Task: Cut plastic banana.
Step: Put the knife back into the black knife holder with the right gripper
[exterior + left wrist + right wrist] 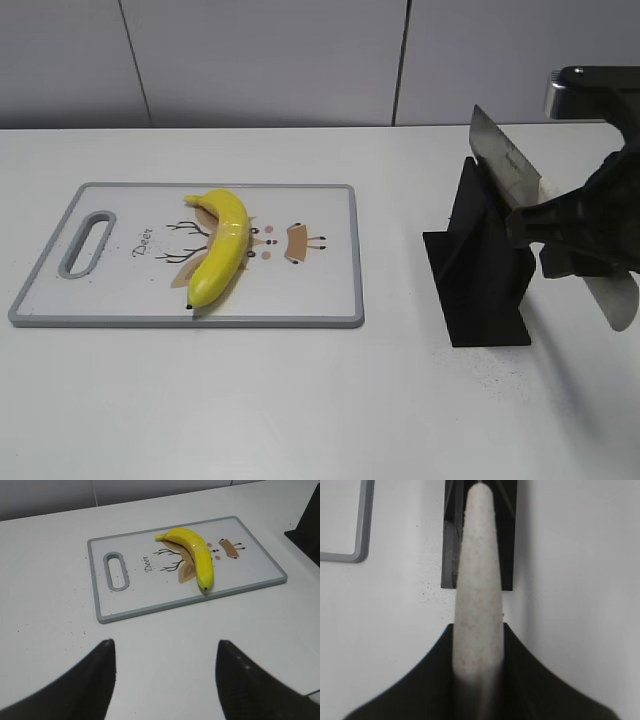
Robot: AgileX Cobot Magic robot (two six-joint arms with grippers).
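A yellow plastic banana (222,247) lies on a white cutting board (320,290) with a grey rim and deer print, left of centre; both show in the left wrist view, banana (194,552) and board (250,570). My right gripper (560,235) is shut on the pale handle (480,605) of a knife (510,160), whose steel blade sticks up and back above the black knife stand (485,280). My left gripper (164,645) is open and empty above the bare table, on the near side of the board.
The black knife stand (452,540) sits right of the board, under the knife. The board's corner shows in the right wrist view (362,545). White table (300,420) all around, grey wall panels behind.
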